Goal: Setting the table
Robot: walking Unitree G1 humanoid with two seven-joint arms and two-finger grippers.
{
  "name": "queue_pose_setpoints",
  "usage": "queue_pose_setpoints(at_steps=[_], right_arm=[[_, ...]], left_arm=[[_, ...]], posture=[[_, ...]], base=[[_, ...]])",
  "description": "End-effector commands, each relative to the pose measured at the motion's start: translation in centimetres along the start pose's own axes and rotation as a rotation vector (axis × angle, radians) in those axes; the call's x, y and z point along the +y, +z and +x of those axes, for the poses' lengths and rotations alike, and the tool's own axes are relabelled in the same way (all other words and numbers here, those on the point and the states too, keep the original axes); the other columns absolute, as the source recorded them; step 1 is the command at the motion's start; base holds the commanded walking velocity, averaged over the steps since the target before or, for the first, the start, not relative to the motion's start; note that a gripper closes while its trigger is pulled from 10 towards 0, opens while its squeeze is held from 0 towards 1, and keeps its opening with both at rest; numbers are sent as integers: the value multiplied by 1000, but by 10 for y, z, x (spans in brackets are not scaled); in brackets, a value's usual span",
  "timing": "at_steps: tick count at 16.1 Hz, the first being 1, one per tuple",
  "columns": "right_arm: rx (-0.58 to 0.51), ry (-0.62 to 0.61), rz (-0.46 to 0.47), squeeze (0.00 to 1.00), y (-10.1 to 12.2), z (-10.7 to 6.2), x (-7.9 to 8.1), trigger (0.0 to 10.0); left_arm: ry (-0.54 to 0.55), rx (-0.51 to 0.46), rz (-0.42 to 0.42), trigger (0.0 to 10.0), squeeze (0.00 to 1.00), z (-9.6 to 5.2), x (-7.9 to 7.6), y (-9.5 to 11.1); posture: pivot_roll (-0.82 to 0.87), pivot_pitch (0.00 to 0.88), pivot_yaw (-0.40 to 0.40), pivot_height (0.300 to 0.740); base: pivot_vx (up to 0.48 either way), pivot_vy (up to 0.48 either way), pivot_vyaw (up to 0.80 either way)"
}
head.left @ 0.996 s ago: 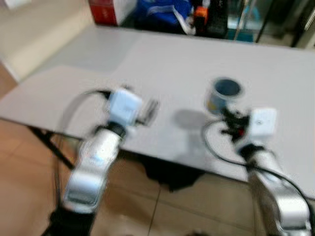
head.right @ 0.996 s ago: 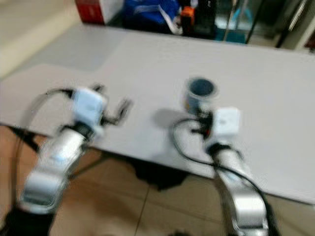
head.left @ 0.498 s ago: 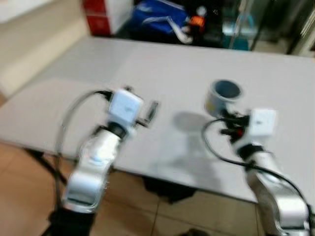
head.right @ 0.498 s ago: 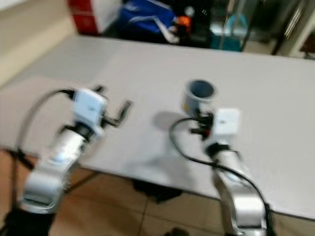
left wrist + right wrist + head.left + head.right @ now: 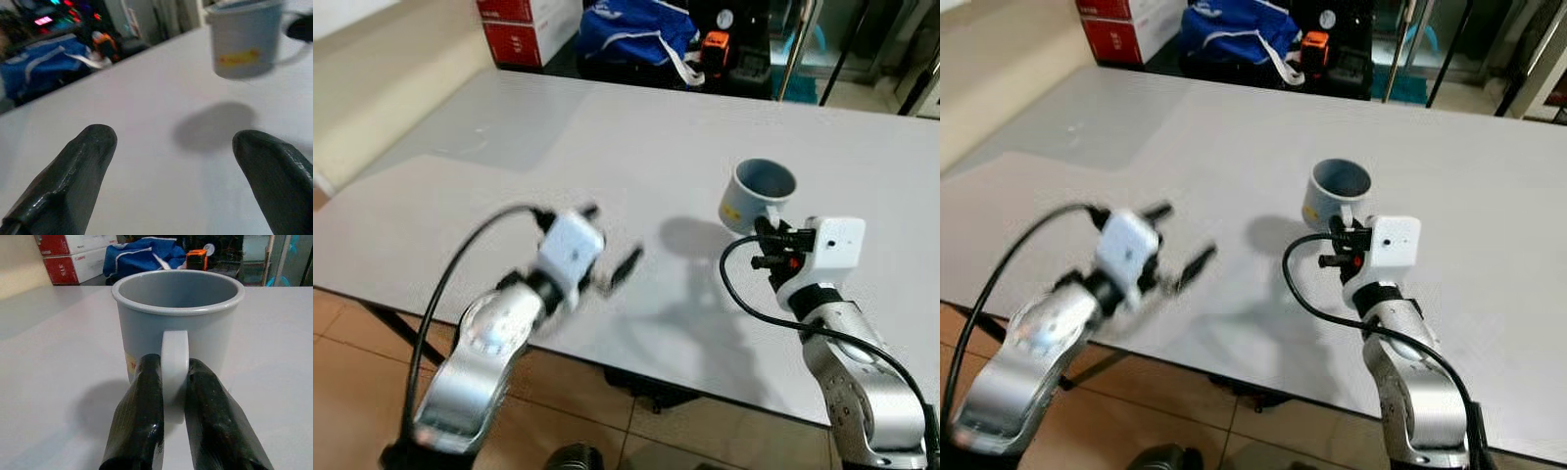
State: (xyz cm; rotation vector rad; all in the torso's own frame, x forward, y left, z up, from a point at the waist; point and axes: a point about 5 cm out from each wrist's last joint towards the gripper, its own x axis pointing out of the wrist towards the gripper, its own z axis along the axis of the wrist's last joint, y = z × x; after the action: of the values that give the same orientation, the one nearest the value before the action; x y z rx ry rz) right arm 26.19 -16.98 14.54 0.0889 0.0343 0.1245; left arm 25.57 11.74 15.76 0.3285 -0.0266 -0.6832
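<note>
My right claw (image 5: 172, 396) is pinched shut on the handle of the grey mug (image 5: 756, 195), one finger (image 5: 139, 416) either side of the loop, and the mug hangs above the tabletop (image 5: 607, 127) with its shadow lying beside it on the white surface. My left claw (image 5: 171, 176) hovers high over the tabletop with its fingers spread wide, holding nothing, the mug well ahead of it.

The risk, as I judge it: I hold this mug by the handle alone, so the whole body hangs off one thin loop. A quick swing or a jolt on the way down could let it pivot between my fingers and tip, or slip out and knock on the tabletop. Setting it down tilted would do the same, so I want the base flat before I let go.

Inside the mug I see bare grey wall, no liquid; the very bottom is hidden from me.
</note>
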Motion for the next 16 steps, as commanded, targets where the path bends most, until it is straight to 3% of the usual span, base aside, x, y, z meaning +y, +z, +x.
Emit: queue_pose_setpoints(at_steps=[1, 4, 7, 10, 16], right_arm=[[-14, 45, 9, 0, 0, 4, 2, 10000], [33, 60, -35, 0, -14, 10, -5, 10000], [48, 0, -84, 0, -19, 17, -17, 10000], [82, -2, -114, 0, -33, 17, -30, 10000], [95, -18, -93, 0, -42, 19, -47, 10000]], left_arm=[[-30, 13, 0, 10000, 0, -6, 2, -1], [-56, 50, 15, 10000, 0, -14, 7, -8], [-86, 57, 16, 10000, 0, -20, 7, -8], [-160, 29, -8, 10000, 0, -23, -3, -4], [-212, 32, -13, 10000, 0, -25, -6, -3]], posture=[[22, 48, 23, 740], [28, 53, 17, 740], [35, 64, 8, 740], [34, 70, 8, 740], [28, 74, 15, 740]], base=[[0, 0, 0], [0, 0, 0], [0, 0, 0], [0, 0, 0], [0, 0, 0]])
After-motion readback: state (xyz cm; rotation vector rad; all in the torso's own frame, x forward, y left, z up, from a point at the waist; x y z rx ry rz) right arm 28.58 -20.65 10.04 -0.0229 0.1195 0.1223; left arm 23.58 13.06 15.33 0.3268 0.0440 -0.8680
